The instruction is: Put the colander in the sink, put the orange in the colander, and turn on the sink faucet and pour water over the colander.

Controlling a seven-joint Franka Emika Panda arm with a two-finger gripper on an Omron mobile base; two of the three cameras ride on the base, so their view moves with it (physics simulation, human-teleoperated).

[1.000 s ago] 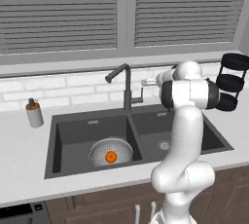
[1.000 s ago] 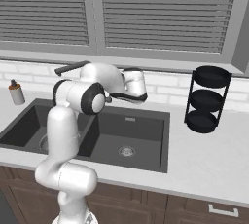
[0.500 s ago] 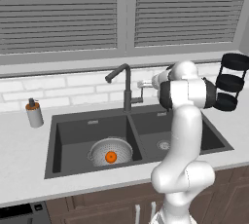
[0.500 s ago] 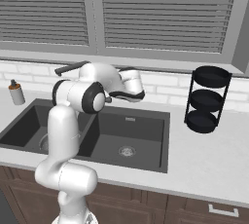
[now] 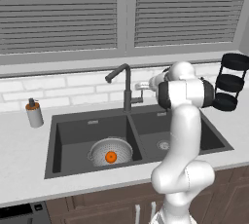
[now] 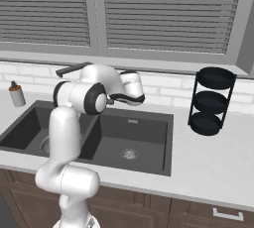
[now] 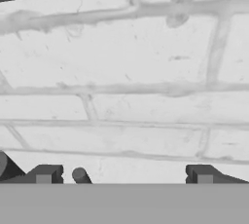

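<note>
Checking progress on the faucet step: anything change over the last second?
The end effector has edged left toward the sink faucet, closing on its side lever; it is open and holds nothing. Unchanged: the orange lies in the colander in the left basin of the sink; no water runs.

You have a soap dispenser standing upright on the white counter, well left of the basin; from the right base view it sits at far left. A black three-tier rack stands on the counter's right end. Behind them run a white brick backsplash and closed grey blinds.
</note>
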